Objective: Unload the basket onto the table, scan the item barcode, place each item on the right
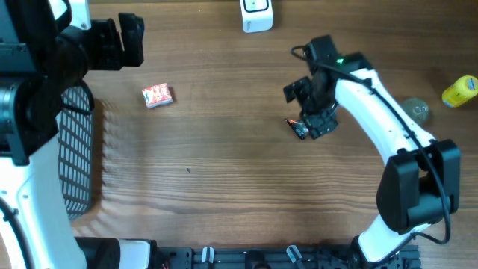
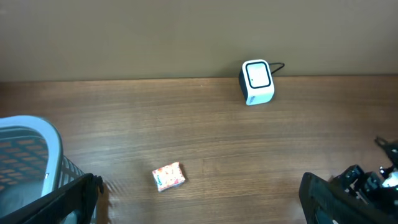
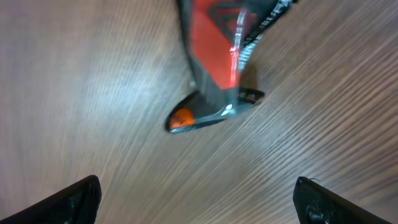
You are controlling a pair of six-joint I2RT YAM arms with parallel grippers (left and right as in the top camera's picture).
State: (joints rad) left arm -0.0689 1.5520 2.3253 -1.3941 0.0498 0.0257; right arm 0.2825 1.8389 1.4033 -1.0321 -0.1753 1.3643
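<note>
A small black and red packet (image 1: 299, 128) lies flat on the wooden table right of centre. My right gripper (image 1: 308, 112) hovers just over it, open. In the right wrist view the packet (image 3: 217, 56) fills the top middle, ahead of the gripper (image 3: 199, 205), with only bare wood between the two dark fingertips (image 3: 74, 199). A white barcode scanner (image 1: 256, 15) stands at the back edge and also shows in the left wrist view, scanner (image 2: 257, 81). My left gripper (image 1: 131, 41) is raised at the far left, open and empty, gripper (image 2: 199, 202).
A red and white patterned box (image 1: 157, 96) lies on the left side, box (image 2: 168, 177). A mesh basket (image 1: 75, 149) stands at the left edge. A yellow object (image 1: 459, 91) and a clear round thing (image 1: 416, 110) sit at the far right.
</note>
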